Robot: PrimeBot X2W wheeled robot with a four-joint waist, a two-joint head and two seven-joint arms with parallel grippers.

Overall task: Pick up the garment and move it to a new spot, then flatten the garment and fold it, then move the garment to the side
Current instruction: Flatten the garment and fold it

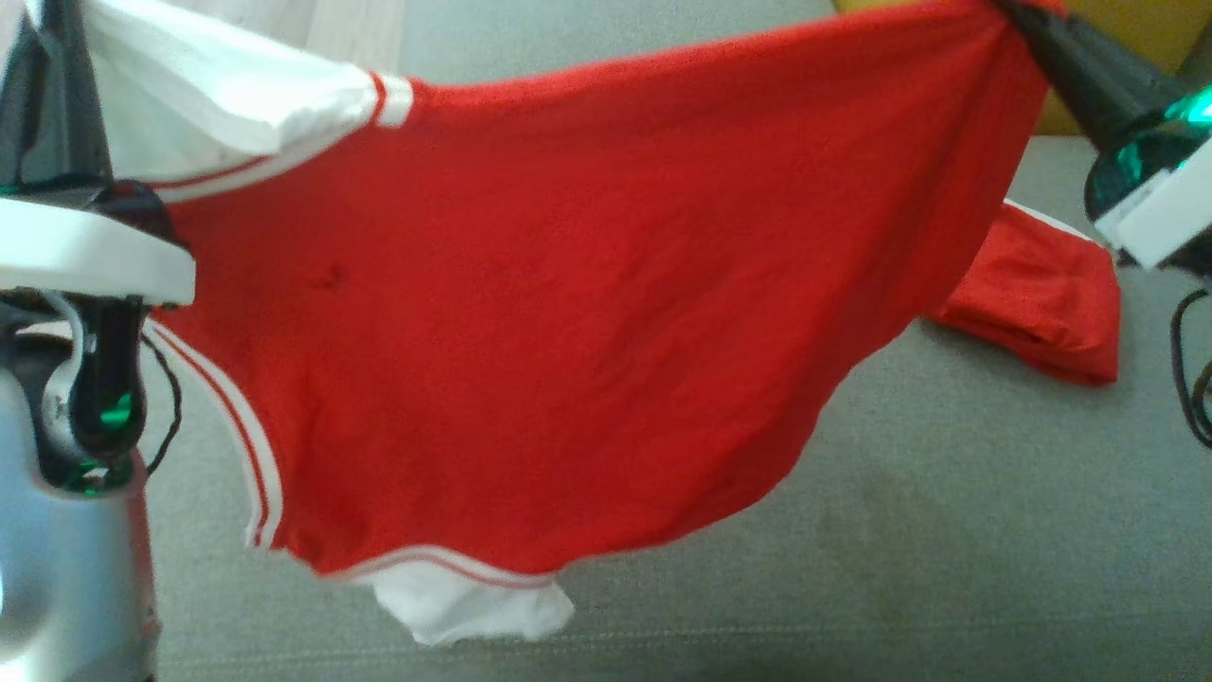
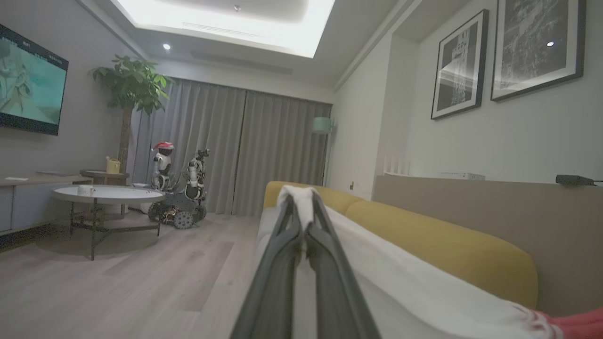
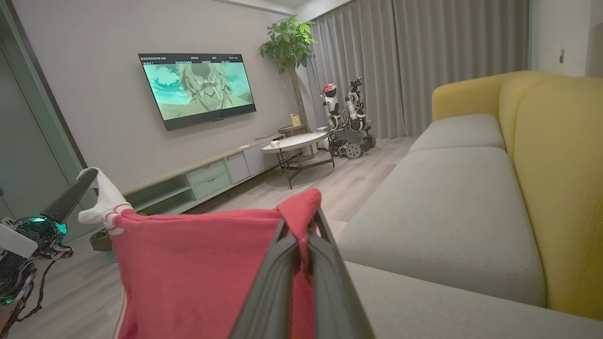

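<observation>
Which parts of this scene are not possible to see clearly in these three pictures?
- Head view: the grey sofa seat is partly hidden behind the hanging red garment with white sleeves.
- Right pincer: in the head view its tip is cut off by the top edge.
- Right wrist view: the garment's lower part is cut off by the bottom edge.
- Right wrist view: the text on the wall-mounted television is too small to read.

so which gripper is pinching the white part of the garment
The left gripper pinches white cloth of the garment; the right gripper pinches its red cloth.

Red-and-white garment (image 1: 568, 313) stretched midair between left tool (image 1: 49, 47) and right tool (image 1: 1011, 9); grey sofa seat (image 1: 947, 530) beneath.
</observation>
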